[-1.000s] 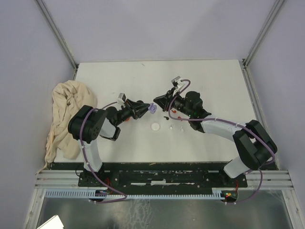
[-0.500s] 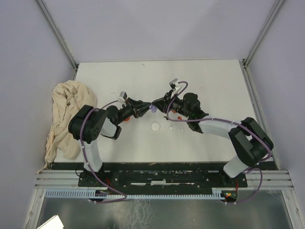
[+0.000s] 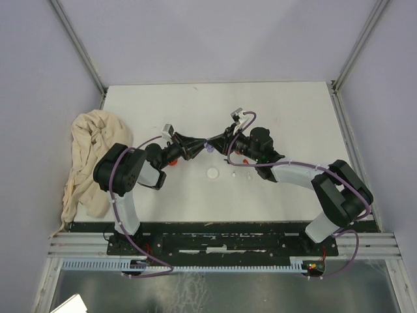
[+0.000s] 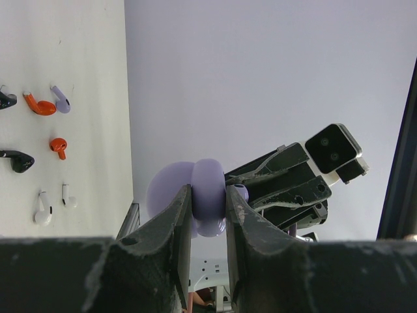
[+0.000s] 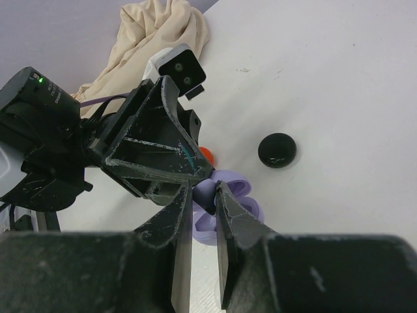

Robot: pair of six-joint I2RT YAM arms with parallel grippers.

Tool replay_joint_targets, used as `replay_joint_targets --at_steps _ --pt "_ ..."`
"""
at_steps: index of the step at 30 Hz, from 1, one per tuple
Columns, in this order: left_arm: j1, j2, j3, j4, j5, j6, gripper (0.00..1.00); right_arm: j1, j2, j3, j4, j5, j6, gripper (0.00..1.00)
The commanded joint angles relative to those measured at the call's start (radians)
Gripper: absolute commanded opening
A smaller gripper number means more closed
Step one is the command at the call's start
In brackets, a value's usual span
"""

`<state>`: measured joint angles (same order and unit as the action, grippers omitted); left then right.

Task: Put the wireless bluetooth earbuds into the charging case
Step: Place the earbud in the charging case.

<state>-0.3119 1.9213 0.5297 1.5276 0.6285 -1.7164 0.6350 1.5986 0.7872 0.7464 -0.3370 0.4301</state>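
Observation:
My left gripper point(image 4: 208, 197) is shut on an open lilac charging case point(image 4: 207, 203) and holds it above the table; the gripper shows in the top view point(image 3: 199, 149). My right gripper point(image 5: 203, 189) is shut on a lilac earbud point(image 5: 208, 193) and presses it at the case point(image 5: 236, 195); the two grippers meet tip to tip in the top view point(image 3: 214, 145). On the table in the left wrist view lie loose earbuds: a lilac one point(image 4: 60, 99), red ones point(image 4: 40, 105) point(image 4: 58, 145), black ones point(image 4: 16, 160) point(image 4: 5, 99) and white ones point(image 4: 43, 214) point(image 4: 67, 194).
A black round case point(image 5: 277, 150) and a red one point(image 5: 206, 154) lie on the white table under the grippers. A white round case point(image 3: 212, 173) lies nearer the arms. A crumpled beige cloth point(image 3: 88, 163) covers the table's left edge.
My right gripper has moved left and down to meet the lilac case in my left gripper. The left gripper has barely moved.

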Motion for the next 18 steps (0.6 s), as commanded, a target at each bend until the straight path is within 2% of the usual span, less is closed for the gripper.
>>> replay_joint_targets --at_steps 1,18 --pt "-0.004 -0.045 0.018 0.203 -0.01 -0.036 0.03 0.005 -0.019 -0.005 0.033 -0.005 -0.009 0.02" --pt "-0.003 -0.067 0.003 0.202 -0.01 -0.031 0.03 0.003 -0.062 -0.023 -0.022 0.03 -0.058 0.02"
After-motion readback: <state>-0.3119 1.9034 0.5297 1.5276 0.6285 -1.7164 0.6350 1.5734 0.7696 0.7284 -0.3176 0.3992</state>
